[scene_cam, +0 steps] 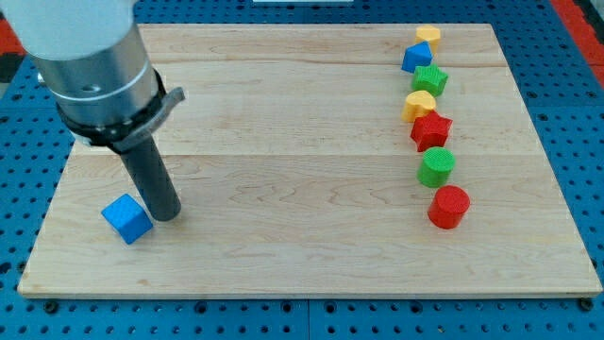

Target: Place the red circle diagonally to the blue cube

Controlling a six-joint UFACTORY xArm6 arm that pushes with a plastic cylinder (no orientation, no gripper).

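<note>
wooden board (pixel 302 179) | my tip (pixel 168 215) beside blue cube (pixel 126 219) | red circle (pixel 448 207) far right | no fingers, no writing

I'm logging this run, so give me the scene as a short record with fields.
tip: my tip sits just to the view's right of the blue cube, near the board's lower left
red circle: red cylinder at the bottom of the column on the view's right
separation: circle and cube far apart
surface: wooden board

I count eight small blocks on my wooden board (pixel 283 179): two blue, two yellow, two green, two red. Seven line up toward three o'clock; one blue cube (pixel 126 219) sits alone at eight o'clock.
</note>
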